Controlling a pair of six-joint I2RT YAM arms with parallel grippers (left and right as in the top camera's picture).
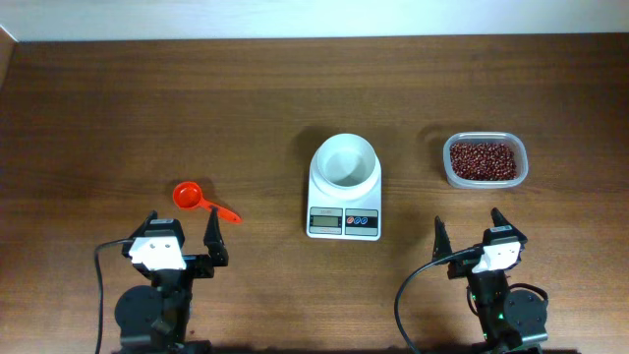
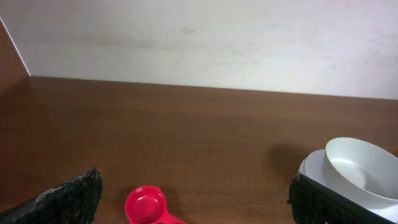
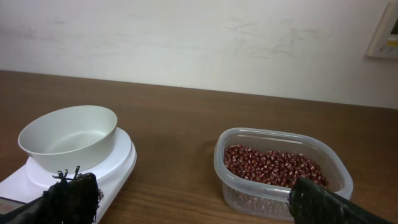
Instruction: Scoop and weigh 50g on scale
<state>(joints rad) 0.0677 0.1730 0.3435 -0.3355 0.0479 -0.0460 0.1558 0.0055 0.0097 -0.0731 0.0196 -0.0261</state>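
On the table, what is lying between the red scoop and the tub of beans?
The scale, with its white bowl on top, stands between the red scoop and the tub of beans. The overhead view shows it.

Brown wooden table [image 1: 98, 98], red scoop [image 1: 189, 195] left, white scale [image 1: 343, 218] in the middle, tub of red beans [image 1: 485, 160] right

My left arm [image 1: 157, 300] and right arm [image 1: 509, 310] were black, each topped by a white block [image 1: 157, 251]. Black cables [image 1: 98, 295] looped off both; fingers [image 2: 71, 199] looked rough.
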